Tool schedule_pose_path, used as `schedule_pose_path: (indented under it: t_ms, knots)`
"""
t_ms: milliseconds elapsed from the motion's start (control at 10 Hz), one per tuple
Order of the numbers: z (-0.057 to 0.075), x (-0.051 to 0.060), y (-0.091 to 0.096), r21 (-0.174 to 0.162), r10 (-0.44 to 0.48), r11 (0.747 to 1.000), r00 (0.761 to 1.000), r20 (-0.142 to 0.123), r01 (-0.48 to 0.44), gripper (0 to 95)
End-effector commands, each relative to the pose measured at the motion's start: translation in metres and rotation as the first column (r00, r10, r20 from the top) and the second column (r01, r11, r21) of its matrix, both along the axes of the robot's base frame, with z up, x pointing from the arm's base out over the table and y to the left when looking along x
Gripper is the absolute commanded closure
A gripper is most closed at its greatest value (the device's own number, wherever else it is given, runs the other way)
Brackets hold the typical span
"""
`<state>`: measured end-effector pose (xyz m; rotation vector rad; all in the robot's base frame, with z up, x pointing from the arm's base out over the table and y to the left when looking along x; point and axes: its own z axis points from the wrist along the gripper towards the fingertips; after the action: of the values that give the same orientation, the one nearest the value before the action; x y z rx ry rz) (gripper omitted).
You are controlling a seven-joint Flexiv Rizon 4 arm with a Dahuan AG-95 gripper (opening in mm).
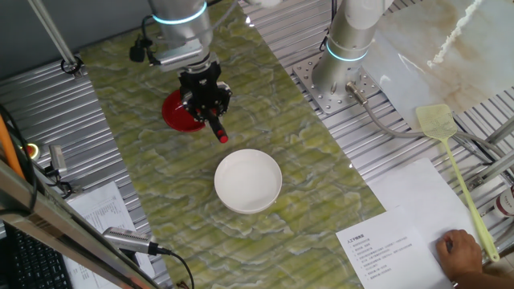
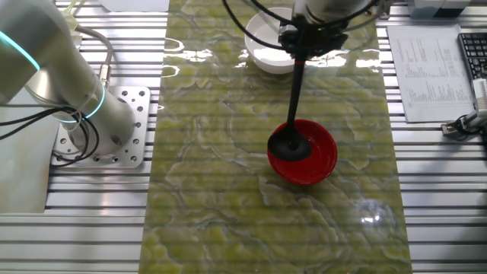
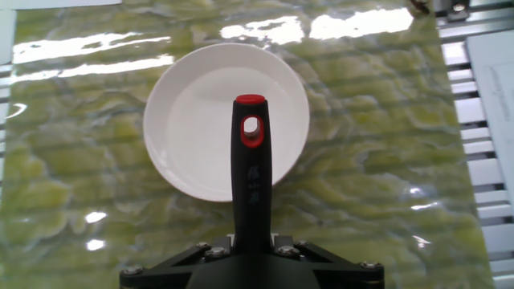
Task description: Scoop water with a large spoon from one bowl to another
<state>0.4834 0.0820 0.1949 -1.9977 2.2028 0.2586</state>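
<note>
Now, claw (image 1: 206, 96) around ladle (image 2: 295, 99), head over red bowl (image 2: 323, 160).

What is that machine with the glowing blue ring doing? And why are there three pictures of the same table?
It is a robot arm, and at its end is a gripper, a hand with two fingers. Three cameras took the pictures at the same moment: two stand on different sides of the table, and one rides on the robot's hand, looking along its fingers.

The gripper is shut on the large spoon, a black ladle with a red-tipped handle. The ladle's round head hangs above the red bowl. Beside that is the white bowl, which the hand camera sees beyond the handle. Both bowls stand on a shiny green mat. I cannot make out water in either bowl from these pictures.

Off to the side lie a yellow-green fly swatter and a printed sheet. A person's hand peeks in at the corner.
</note>
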Motion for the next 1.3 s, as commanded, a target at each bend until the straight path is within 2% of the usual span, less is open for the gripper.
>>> schedule_pose_path:
  t_ms: [100,500,600,700,900,1300]
  knots:
    - [-0.004,0.009,0.002,-0.002,-0.005,1.000,1.000,0.014,0.005,95.0]
    - [-0.013,0.012,0.000,0.002,0.014,1.000,0.998,0.069,-0.015,95.0]
    - [-0.013,0.012,0.000,0.008,0.010,1.000,0.997,0.072,-0.011,95.0]
    - [-0.013,0.012,-0.001,0.009,-0.003,1.000,0.996,0.093,0.002,95.0]
    - [-0.013,0.014,0.000,0.014,-0.020,1.000,0.993,0.114,0.019,95.0]
    - [-0.011,0.023,0.003,0.004,-0.041,0.999,0.992,0.116,0.041,95.0]
